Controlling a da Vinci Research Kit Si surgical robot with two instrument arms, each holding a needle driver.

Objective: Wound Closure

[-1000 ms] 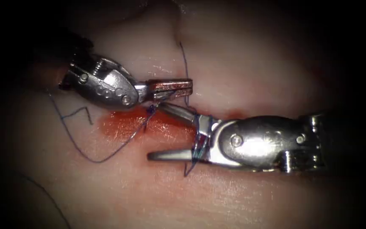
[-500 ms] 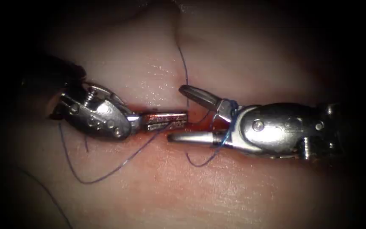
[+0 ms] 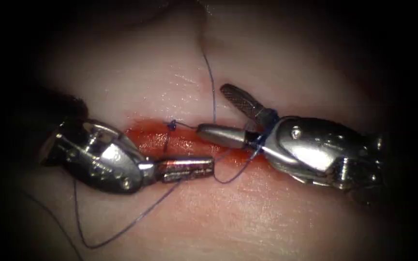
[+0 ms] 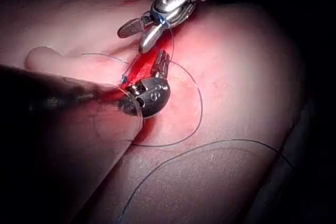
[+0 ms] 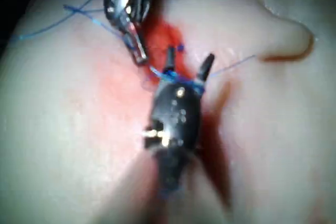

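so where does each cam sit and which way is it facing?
Endoscope: above and in front of the cut, looking down; left pincer shut, right pincer open with thread wrapped at its base, a knot on the red fluid.
Left wrist: rides the left arm, looks along its shaft to its own pincer.
Right wrist: rides the right arm, looks at its own open pincer.
Shared: both wrist views also catch the other arm's pincer, the thread and the tissue.

The endoscope looks down from above and in front, close on the cut (image 3: 185, 140) in the tissue (image 3: 267, 212). Each wrist camera looks along its own shaft toward that same cut (image 4: 137, 66) (image 5: 160, 35), which all three views share.
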